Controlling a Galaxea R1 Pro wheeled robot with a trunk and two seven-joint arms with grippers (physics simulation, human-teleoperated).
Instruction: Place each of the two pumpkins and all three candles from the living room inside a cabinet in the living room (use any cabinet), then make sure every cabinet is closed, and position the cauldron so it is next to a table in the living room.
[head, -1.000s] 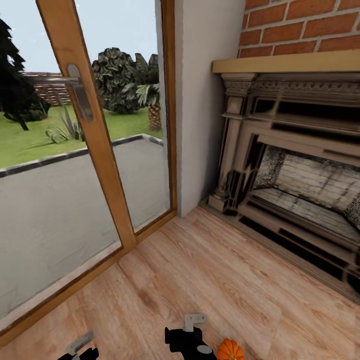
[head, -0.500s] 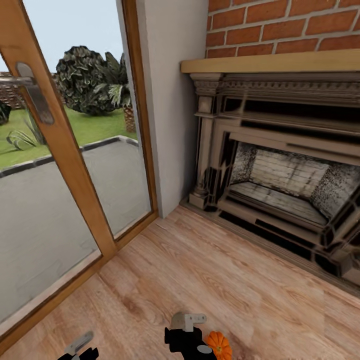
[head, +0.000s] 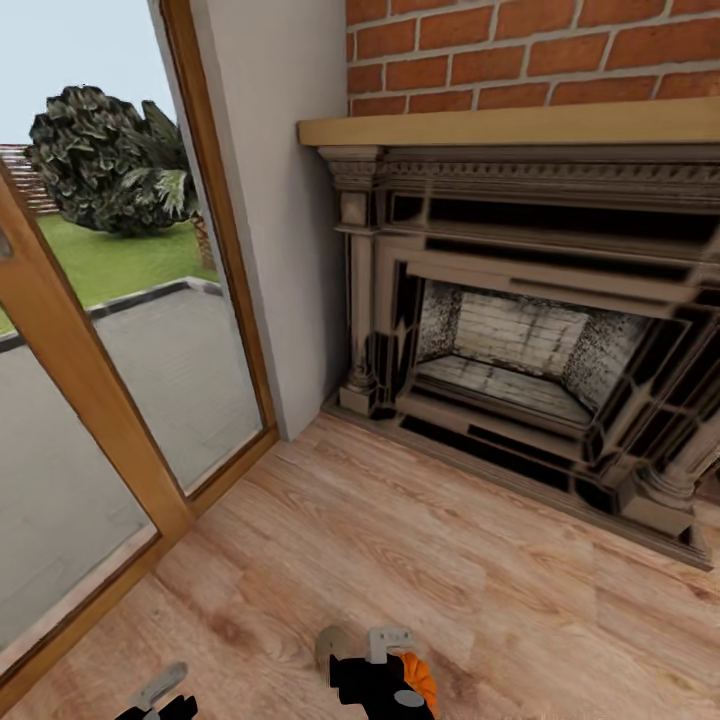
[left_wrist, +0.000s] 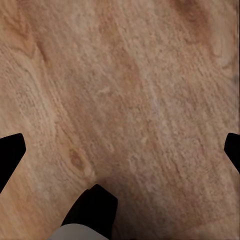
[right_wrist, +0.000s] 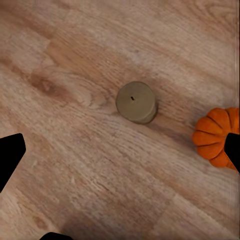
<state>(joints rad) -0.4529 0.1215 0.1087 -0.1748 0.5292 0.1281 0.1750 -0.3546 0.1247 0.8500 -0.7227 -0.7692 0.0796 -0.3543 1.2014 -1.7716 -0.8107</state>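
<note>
The robot faces a corner of the room where a glazed door (head: 90, 400) meets a wall, with an ornate fireplace (head: 520, 330) under a brick chimney breast; no cabinet is visible here, so I judge this a search or approach moment, not a placing one. A candle (right_wrist: 136, 102) stands upright on the wood floor (head: 420, 540), and a pumpkin (right_wrist: 216, 136) sits near it but apart, neither one touched by anything. In the head view the pumpkin (head: 418, 678) peeks out from behind the right end effector (head: 385, 680), with the candle (head: 335, 645) just beside that arm. Both lie loose on open floor, well in from the fireplace edge, which probably explains why the right arm hangs over them looking straight down: it is lined up for a pick from above. The right end effector (right_wrist: 120, 150) is spread wide and carries nothing. The left end effector (left_wrist: 120, 150) is also spread and empty, pointed at bare floor. The fireplace opening holds nothing that I can make out.
</note>
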